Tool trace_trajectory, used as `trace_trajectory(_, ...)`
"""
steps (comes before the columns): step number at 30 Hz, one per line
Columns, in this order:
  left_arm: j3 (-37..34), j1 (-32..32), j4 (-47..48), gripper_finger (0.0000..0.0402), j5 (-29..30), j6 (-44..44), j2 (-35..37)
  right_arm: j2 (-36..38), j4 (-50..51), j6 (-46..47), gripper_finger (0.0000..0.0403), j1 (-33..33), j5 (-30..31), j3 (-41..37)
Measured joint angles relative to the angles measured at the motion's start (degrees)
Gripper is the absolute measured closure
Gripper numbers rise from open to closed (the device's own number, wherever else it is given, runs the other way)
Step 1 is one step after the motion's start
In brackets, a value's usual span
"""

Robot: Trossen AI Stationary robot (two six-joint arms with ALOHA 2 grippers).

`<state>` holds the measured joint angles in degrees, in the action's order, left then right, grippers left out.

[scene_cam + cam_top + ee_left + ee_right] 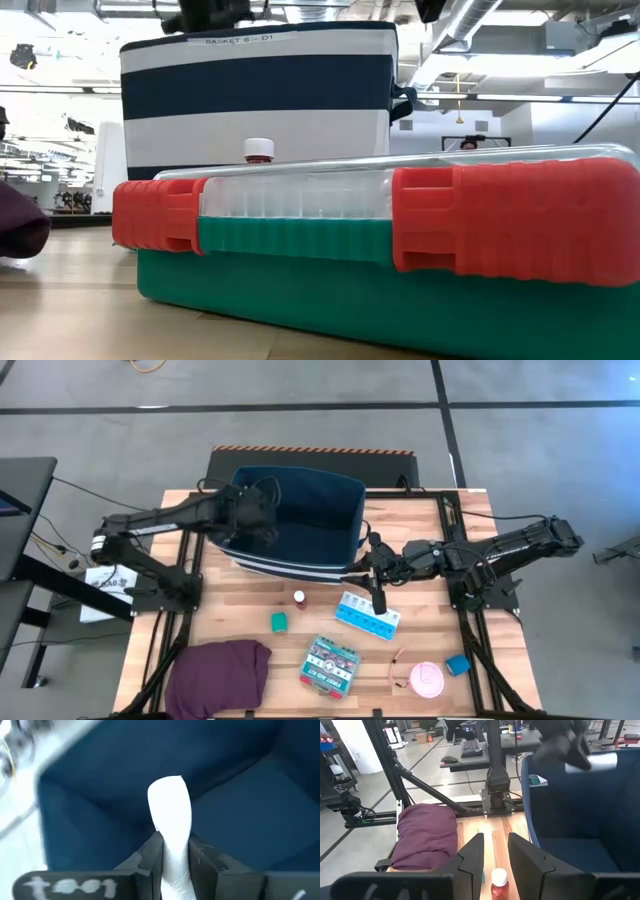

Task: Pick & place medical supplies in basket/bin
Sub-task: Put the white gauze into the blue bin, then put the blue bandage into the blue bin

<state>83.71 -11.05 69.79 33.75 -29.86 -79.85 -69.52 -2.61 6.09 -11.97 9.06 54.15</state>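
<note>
Clamped in the left hand (pixel 175 865), a white tube (pixel 172 820) is being held over the navy bin (pixel 300 520). The right hand (pixel 495 865) is being held unclenched above the white-capped vial (pixel 499 882) on the desk (pixel 240 605).

Probably lab; desk (pixel 485 745), keyboard (pixel 471 747), concrete floor (pixel 300 420)

Low view: flat box (pixel 400 240) fills the foreground, cut off at right and bottom edges; hides most of the tabletop behind it. White-capped vial (pixel 259 150) visible only as cap above the box. Bin (pixel 255 90) lower part hidden behind box. Purple cloth (pixel 20 228) cut off at left edge.

Left wrist view: white tube (pixel 172 830) lower end hidden between the gripper fingers (pixel 150 865); upper left corner blurred, contents unreadable.

Right wrist view: vial (pixel 499 884) cut off at bottom edge. Left gripper (pixel 567 745) blurred above the bin; held item a pale smear.

High view: print on flat box (pixel 331 664) too small to read.
</note>
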Motion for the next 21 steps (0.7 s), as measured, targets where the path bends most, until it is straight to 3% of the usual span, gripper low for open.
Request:
trace_trajectory(3, -3.41, -3.96, -2.13, 0.0319, -4.58, 2.20, 0.00, 0.00, 0.04, -0.02, 0.0321, 0.00, 0.00, 0.00)
trace_trajectory(11, -9.80, -7.67, -10.64, 0.0277, -7.75, 9.07, 0.00, 0.00, 0.04, 0.68, 0.0321, 0.11, -0.01, 0.00)
trace_trajectory(16, -7.52, -7.87, -11.48, 0.0258, -7.68, 11.28, 0.00, 0.00, -0.42, 4.48, 0.0321, 0.11, -0.02, -0.02)
trace_trajectory(21, -2.73, -7.70, -10.61, 0.0242, -7.74, 12.39, 0.00, -0.70, -6.96, 4.15, 0.0321, 0.25, 0.03, 0.00)
